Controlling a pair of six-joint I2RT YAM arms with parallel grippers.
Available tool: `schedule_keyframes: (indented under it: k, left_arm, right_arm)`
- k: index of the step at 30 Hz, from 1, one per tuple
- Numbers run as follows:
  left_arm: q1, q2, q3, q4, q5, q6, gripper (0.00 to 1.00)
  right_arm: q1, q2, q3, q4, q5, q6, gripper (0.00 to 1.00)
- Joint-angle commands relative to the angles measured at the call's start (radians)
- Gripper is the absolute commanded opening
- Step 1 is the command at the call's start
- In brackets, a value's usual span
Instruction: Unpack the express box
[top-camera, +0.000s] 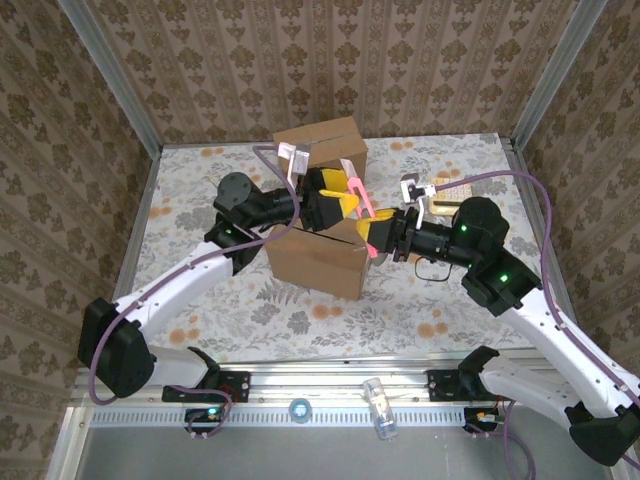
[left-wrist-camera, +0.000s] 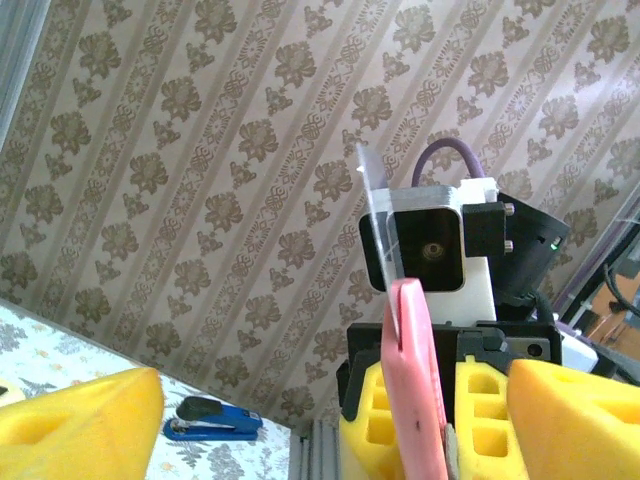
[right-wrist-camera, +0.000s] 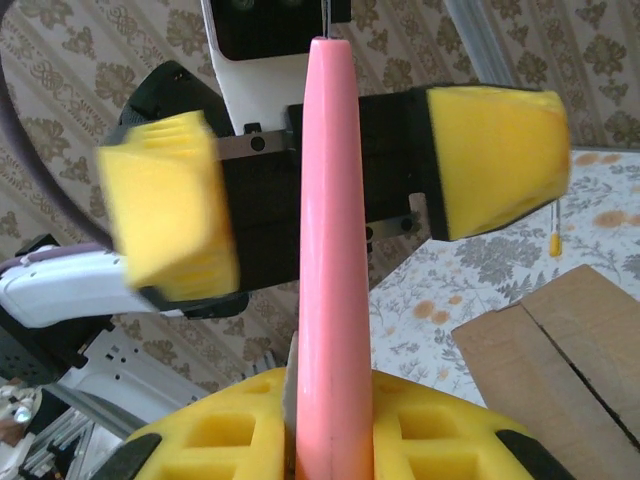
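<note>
The cardboard box (top-camera: 315, 262) sits at the middle of the bench (top-camera: 200, 180), flaps meeting at a seam in the right wrist view, contents hidden; above it the left fingers (right-wrist-camera: 170, 200) stand wide astride the pink strip (right-wrist-camera: 330, 250) clamped by the right fingers (right-wrist-camera: 220, 435); the left wrist view adds a blue stapler (left-wrist-camera: 212, 418).

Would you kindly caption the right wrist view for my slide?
Right tool grips pink cutter; left tool open beyond it, cardboard box below right.
</note>
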Motion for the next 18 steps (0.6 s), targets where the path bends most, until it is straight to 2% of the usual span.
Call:
schedule_keyframes:
  k: [1, 5, 8, 13, 18]
  left_arm:
    - [0.017, -0.047, -0.019, 0.016, -0.012, 0.019, 1.0]
    - [0.046, -0.097, -0.046, -0.063, -0.034, 0.05, 1.0]
    - [0.075, -0.159, -0.046, -0.278, -0.096, 0.133, 1.0]
    - [0.087, -0.228, 0.046, -0.843, -0.393, 0.367, 1.0]
    - [0.096, -0.182, 0.106, -1.109, -0.66, 0.448, 1.0]
  right_arm:
    - [0.005, -0.021, 0.0, -0.029, 0.068, 0.01, 0.0]
    - [0.005, -0.024, 0.03, -0.14, 0.132, -0.003, 0.0]
    - [0.0, -0.019, 0.064, -0.261, 0.195, -0.013, 0.0]
    - [-0.043, -0.002, 0.091, -0.424, 0.241, 0.031, 0.0]
    - [-0.104, 0.009, 0.049, -0.477, 0.21, 0.087, 0.0]
